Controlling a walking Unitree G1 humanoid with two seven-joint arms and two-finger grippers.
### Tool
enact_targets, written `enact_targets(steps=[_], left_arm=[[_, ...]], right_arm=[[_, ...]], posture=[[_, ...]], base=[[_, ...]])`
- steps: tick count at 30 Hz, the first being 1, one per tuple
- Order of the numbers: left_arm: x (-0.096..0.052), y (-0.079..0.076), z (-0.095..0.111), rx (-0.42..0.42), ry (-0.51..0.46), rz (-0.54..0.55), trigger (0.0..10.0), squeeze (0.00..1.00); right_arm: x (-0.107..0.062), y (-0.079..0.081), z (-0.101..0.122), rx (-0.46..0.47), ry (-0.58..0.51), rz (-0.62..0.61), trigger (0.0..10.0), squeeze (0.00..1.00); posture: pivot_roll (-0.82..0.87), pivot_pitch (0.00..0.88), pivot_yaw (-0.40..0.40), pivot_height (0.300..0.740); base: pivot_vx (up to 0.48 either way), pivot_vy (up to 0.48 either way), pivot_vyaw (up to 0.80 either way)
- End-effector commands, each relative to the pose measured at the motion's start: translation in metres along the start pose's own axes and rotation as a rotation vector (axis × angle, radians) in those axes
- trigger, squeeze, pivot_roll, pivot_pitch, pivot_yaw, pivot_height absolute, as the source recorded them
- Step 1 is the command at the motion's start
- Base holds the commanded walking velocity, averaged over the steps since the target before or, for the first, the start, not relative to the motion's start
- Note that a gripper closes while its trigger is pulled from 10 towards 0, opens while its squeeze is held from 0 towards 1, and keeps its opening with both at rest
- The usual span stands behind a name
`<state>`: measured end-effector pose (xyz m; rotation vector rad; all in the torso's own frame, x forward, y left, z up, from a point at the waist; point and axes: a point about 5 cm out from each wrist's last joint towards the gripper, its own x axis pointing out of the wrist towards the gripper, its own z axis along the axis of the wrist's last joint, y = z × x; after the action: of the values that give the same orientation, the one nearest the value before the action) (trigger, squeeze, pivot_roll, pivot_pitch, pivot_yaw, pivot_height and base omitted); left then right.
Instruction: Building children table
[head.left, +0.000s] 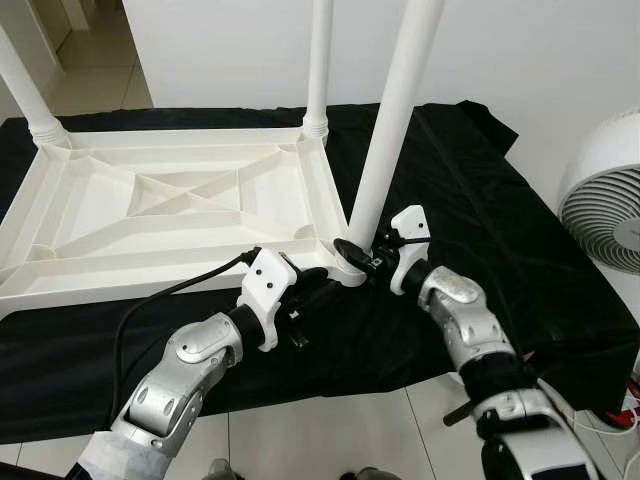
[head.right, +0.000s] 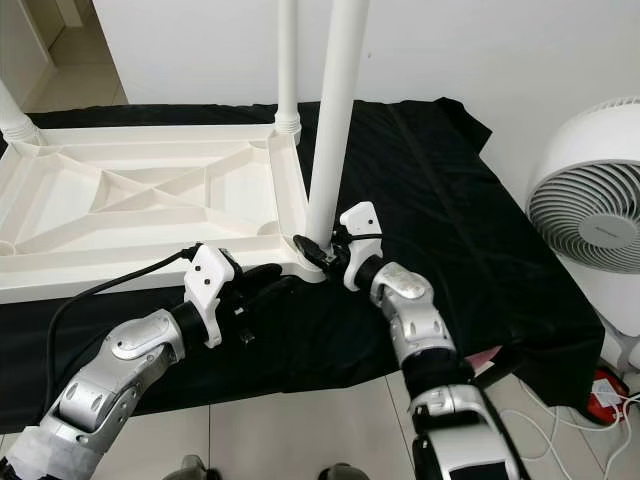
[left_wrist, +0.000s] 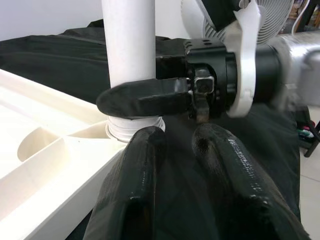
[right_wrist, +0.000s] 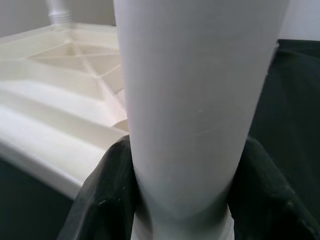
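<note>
A white plastic table top (head.left: 150, 262) lies upside down on a black cloth (head.left: 470, 200). Three white legs stand up from it: one at the far right corner (head.left: 320, 60), one at the far left (head.left: 25, 90), and a near-right leg (head.left: 395, 120). My right gripper (head.left: 352, 255) is shut on the base of that near-right leg, just above its collar, with one finger (right_wrist: 100, 195) on each side of the tube. My left gripper (head.left: 318, 285) sits low beside the same corner, its fingers (left_wrist: 145, 155) a narrow gap apart with nothing between them.
A white floor fan (head.left: 605, 200) stands at the right, close to the cloth's edge. Pale floor tiles (head.left: 330, 430) lie in front of the cloth, and a white wall (head.left: 220, 50) rises behind it. A black cable (head.left: 150, 300) runs from my left wrist.
</note>
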<state>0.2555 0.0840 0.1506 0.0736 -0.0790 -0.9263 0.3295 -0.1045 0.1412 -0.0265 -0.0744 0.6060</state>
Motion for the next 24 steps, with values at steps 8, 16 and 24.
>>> enact_targets(steps=[8, 16, 24], left_arm=[[0.001, -0.005, 0.000, -0.011, 0.002, -0.074, 10.0, 0.00], [0.000, -0.005, 0.000, -0.013, 0.004, -0.077, 10.0, 0.00], [-0.002, -0.007, -0.001, -0.016, 0.004, -0.066, 10.0, 0.00]], right_arm=[[0.002, 0.014, 0.004, 0.008, 0.009, -0.446, 10.0, 0.00], [0.000, 0.015, 0.013, 0.001, -0.016, -0.478, 10.0, 0.00], [-0.002, 0.011, 0.030, 0.075, -0.119, -0.404, 10.0, 1.00]], posture=[[-0.02, 0.069, 0.000, 0.740], [-0.02, 0.068, 0.002, 0.740], [-0.01, 0.075, -0.009, 0.740]], base=[[0.000, 0.000, 0.00], [0.000, 0.000, 0.00], [0.000, 0.000, 0.00]])
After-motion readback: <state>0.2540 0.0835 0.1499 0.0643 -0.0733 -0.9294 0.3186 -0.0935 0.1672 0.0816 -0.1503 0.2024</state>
